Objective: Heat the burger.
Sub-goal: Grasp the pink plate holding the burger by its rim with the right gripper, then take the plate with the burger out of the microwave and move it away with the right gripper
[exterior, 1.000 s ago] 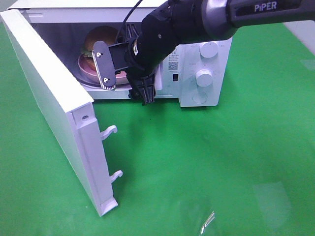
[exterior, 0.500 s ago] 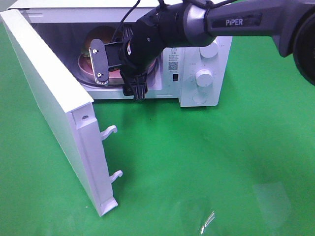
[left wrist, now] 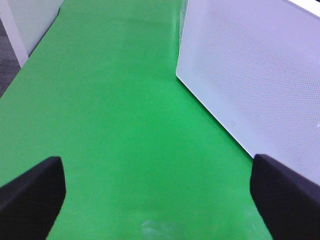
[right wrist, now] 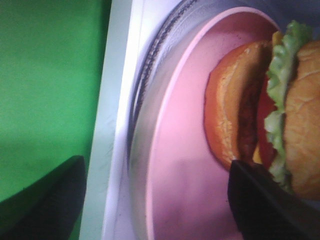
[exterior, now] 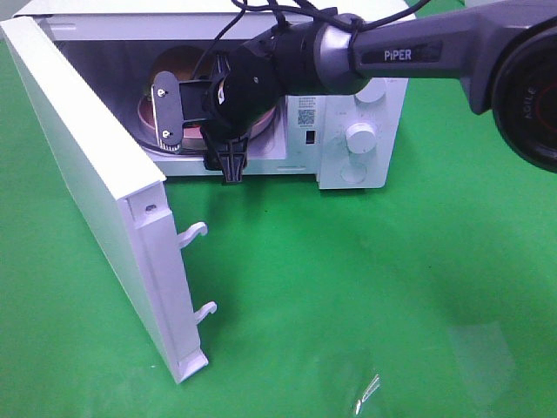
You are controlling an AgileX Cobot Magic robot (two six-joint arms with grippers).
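Note:
The burger (exterior: 181, 63), with golden bun and green lettuce, sits on a pink plate (exterior: 144, 113) inside the open microwave (exterior: 335, 170). In the right wrist view the burger (right wrist: 285, 110) lies on the pink plate (right wrist: 185, 150), which rests on the glass turntable (right wrist: 137, 145). My right gripper (exterior: 200, 157) is at the oven mouth, open, its fingers spread on either side of the plate's near rim and holding nothing. That same right gripper (right wrist: 157, 200) shows two dark fingers far apart. My left gripper (left wrist: 157, 200) is open over bare green cloth.
The microwave door (exterior: 87, 174) stands swung wide to the left, its two latch hooks (exterior: 196, 233) sticking out. Its plain white outer face (left wrist: 260, 85) takes up the upper right of the left wrist view. Two knobs (exterior: 359, 135) sit on the control panel. Green cloth (exterior: 392, 287) covers the table.
My right arm has pushed leftward and deeper into the oven mouth, bringing the gripper closer around the plate's rim. Its fingers have narrowed slightly. The left gripper and the door have not moved.

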